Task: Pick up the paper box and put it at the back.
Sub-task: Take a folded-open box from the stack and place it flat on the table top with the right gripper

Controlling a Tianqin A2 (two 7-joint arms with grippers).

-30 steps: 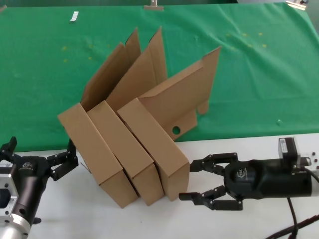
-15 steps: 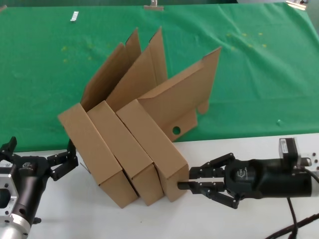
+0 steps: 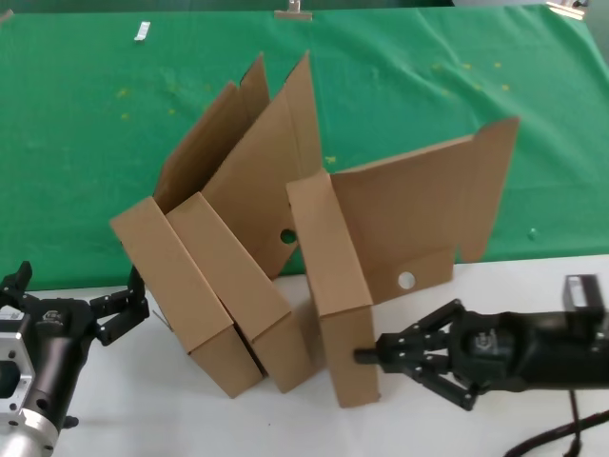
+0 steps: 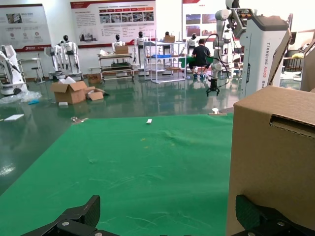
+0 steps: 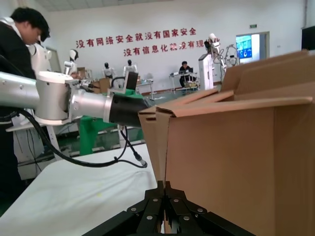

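The paper box nearest my right arm stands tilted on its end, its tall lid open toward the right. It is now apart from the two alike boxes. My right gripper is shut on the box's lower front wall; the right wrist view shows the fingers pinched together on the cardboard edge. My left gripper waits open at the table's left, beside the leftmost box. The green cloth at the back lies behind the boxes.
Two more cardboard boxes lean together left of the held one, lids up. The white tabletop runs along the front. A small white piece and a clip lie at the cloth's far edge.
My right gripper went from open to shut on the rightmost box's front wall and drew it to the right. The box swung away from the other two. The left arm stayed still.
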